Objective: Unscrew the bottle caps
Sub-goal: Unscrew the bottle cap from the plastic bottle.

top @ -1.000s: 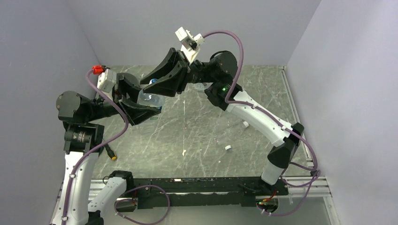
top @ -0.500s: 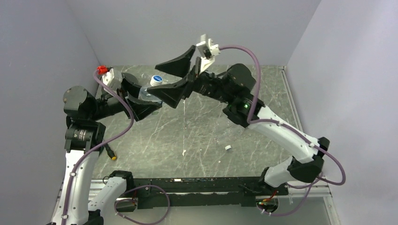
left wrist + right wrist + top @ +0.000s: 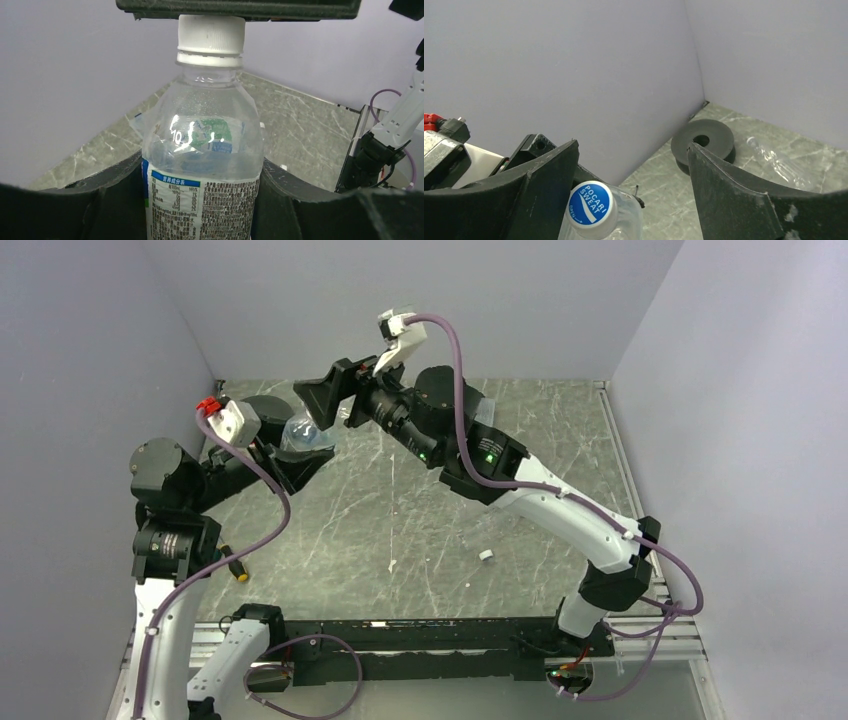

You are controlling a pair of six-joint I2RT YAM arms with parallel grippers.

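Three lilac walls (image 3: 400, 300); two caps (image 3: 486, 555) on marbled tabletop (image 3: 430, 520).

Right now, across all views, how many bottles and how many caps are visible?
Bottles: 3 (held bottle in the left claw, two lying bottles on the table)
Caps: 3 (screwed-on cap, two loose caps)
Total: 6

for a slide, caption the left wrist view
Left end effector grips a clear labelled plastic bottle, white screw cap on.

The bottle (image 3: 202, 150) is clear glossy plastic, its cap (image 3: 211, 32) ridged white plastic, the table (image 3: 430, 530) smooth.
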